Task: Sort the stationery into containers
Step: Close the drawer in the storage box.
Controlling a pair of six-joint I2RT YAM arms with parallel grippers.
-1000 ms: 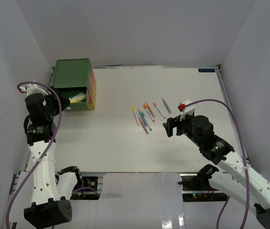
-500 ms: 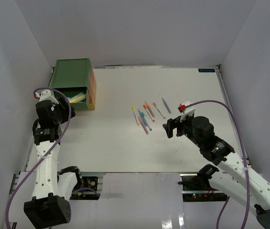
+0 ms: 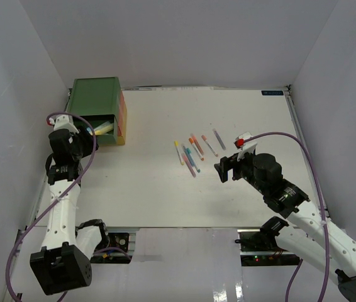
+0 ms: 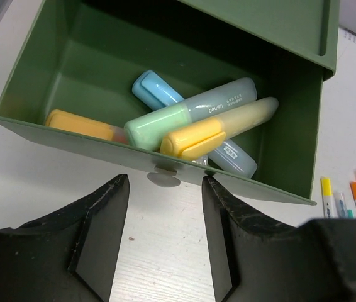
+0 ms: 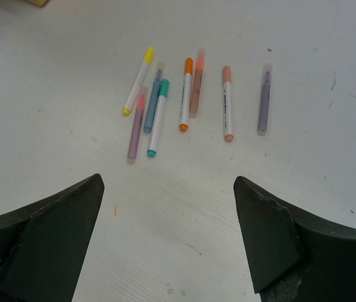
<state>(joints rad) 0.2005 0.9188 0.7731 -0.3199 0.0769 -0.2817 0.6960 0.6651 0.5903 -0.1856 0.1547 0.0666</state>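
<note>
Left hand point(image 4: 163, 186), released, straddles the small pale round knob point(image 4: 163, 179) of the open green plastic drawer point(image 4: 71, 75) at far left, without contact. Right hand point(image 5: 167, 182), released, hovers on the near side of the thin pastel pens point(image 5: 158, 108) lying on the white surface point(image 3: 153, 189).

Robotics lab: white panel walls point(image 3: 184, 38) enclose the table point(image 3: 165, 189).

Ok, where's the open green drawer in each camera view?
Top external: green drawer far left, pulled out toward the arms.
Left wrist: fills the upper picture.
Right wrist: not in it.
Shared landmark: the yellow-capped pen, in all three.
</note>
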